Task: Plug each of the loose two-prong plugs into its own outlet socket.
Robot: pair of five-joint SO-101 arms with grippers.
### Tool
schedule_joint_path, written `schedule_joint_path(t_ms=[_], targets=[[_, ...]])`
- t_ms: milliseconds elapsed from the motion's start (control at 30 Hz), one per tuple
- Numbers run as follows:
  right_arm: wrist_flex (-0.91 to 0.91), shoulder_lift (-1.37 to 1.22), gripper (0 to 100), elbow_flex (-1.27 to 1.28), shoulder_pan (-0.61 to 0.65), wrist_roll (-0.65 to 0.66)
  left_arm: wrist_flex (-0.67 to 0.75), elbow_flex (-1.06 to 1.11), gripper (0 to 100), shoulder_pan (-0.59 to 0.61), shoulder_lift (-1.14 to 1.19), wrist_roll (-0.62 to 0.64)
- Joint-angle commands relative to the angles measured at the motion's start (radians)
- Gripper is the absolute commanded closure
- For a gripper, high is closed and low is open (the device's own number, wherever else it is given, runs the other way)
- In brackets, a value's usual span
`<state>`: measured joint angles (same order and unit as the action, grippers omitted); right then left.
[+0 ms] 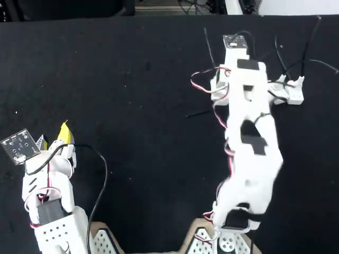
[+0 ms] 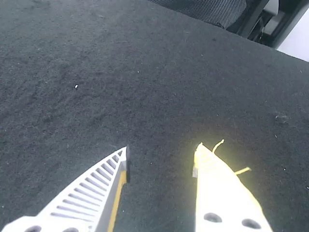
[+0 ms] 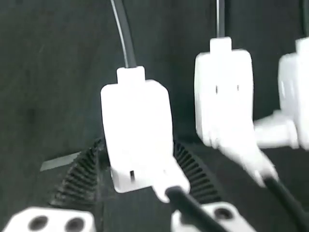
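We start w/ the black table (image 1: 132, 79). It's matte and cloth-like, so we'd expect things to drag on it rather than slide. Past its far edge there's a mesh chair back (image 2: 207, 9) and dark room clutter, none of it touching the job.

The right arm (image 1: 249, 148) stretches to the table's far right part, where thin black cords fan out and a white cluster (image 1: 290, 91) lies just beside it. The left arm (image 1: 50, 196) sits at the near left corner, well apart from all that. The left gripper (image 2: 161, 150) hangs released over bare cloth, jaws spread, nothing btwn them.

So the right side is the nearer one. The right gripper (image 3: 137, 145) looks clenched on the nearest socket block (image 3: 137, 116), one finger against each long side. The block's long axis runs straight away from the gripper. Its cord leaves the far end, and at the near end a white plug (image 3: 166, 186) w/ a black cable butts against it. We can't tell whether the prongs are fully in.

Just beside it a second socket block (image 3: 224, 96) lies parallel, w/ its own plug (image 3: 251, 159) angled off the near end.

We judge the next move calls for a push along that long axis, not across it.
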<state>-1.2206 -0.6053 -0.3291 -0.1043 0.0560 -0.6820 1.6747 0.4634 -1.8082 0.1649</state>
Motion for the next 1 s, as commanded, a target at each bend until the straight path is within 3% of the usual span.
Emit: schedule_joint_path(t_ms=[0,200,400,467,633,967], targets=[[-0.009,-0.122,98.7,-0.228,0.018,-0.011,0.017,0.002,78,0.004,-0.015,0.005],[-0.207,-0.268,98.2,-0.496,0.02,-0.005,0.017,0.002,78,0.004,-0.015,0.005],[-0.462,-0.354,79.9,-0.759,0.028,-0.002,0.017,0.001,78,0.004,-0.015,0.005],[-0.505,-0.377,78.3,-0.843,0.026,-0.002,0.017,0.001,78,0.004,-0.015,0.005],[-0.542,-0.397,78.3,-0.951,0.026,-0.002,0.017,0.002,78,0.004,-0.015,0.005],[-0.546,-0.289,78.3,-0.874,0.018,-0.003,0.017,0.002,78,0.004,-0.015,0.005]])
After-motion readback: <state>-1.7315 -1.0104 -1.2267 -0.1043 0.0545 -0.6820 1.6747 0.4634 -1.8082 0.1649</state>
